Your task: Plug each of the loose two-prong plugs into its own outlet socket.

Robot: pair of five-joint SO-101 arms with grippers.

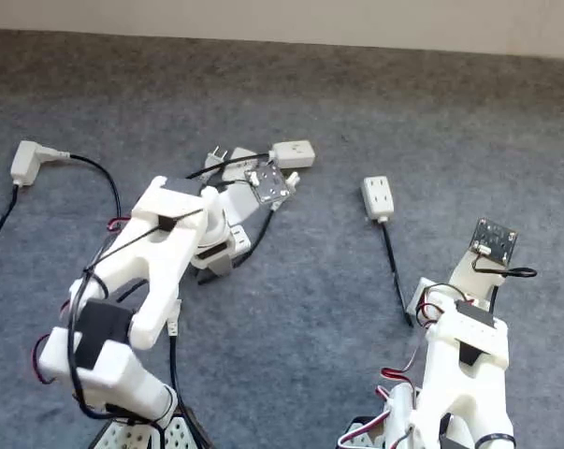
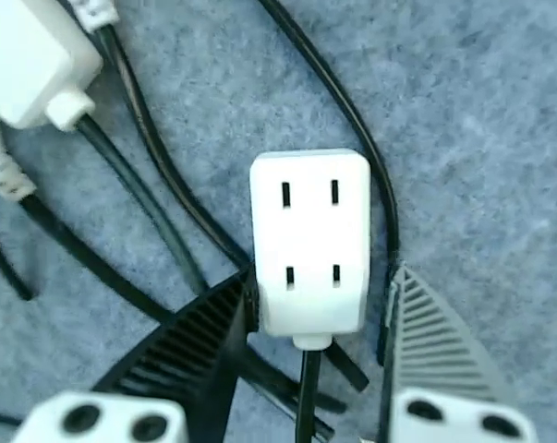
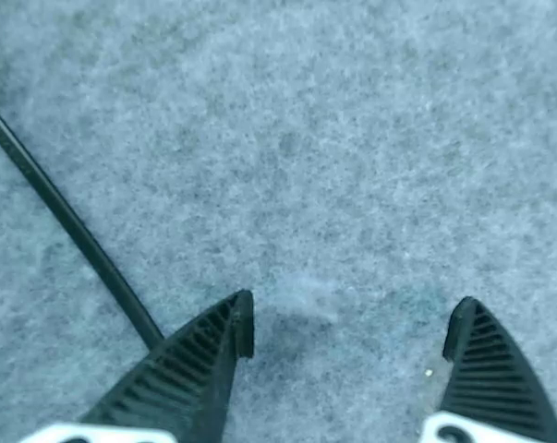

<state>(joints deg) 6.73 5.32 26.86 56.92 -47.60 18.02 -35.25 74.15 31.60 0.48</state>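
Left jaws are half spread around a white socket [image 2: 309, 245] lying flat on the grey desk [image 2: 481, 111], 1 jaw touching its edge, the other just clear. Right jaws spread too, pinching nothing, black cable [image 3: 66, 217] beside them. From above, the left arm [image 1: 151, 262] hides most of that socket.
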